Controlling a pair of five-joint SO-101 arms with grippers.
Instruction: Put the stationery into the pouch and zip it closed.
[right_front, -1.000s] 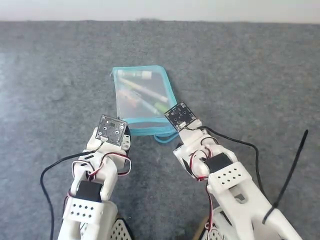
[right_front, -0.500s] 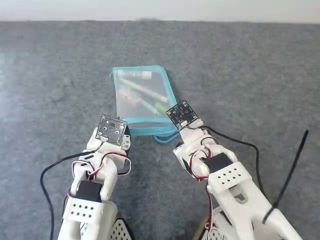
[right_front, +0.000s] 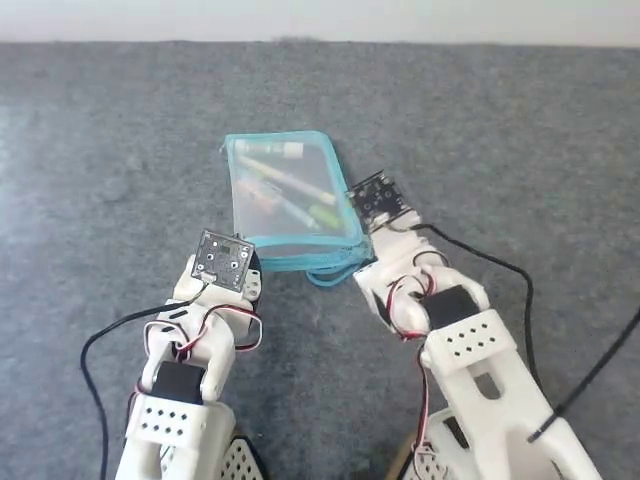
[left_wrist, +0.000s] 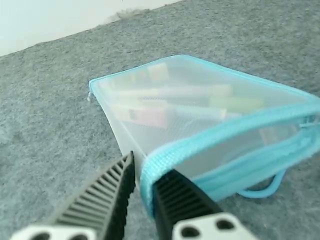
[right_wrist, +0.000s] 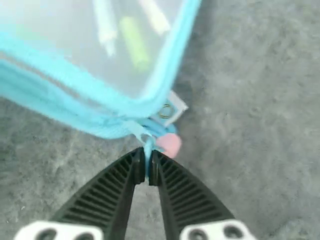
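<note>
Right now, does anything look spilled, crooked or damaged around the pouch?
Nothing stands out. The pouch is intact with the pens inside; the left end effector clamps its near edge and the right end effector pinches the zipper pull at its corner.

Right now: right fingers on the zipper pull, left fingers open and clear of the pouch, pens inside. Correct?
Not quite. The left fingers aren't open or clear: the left wrist view shows them shut on the pouch edge. The rest holds: right fingers on the zipper pull, pens inside.
</note>
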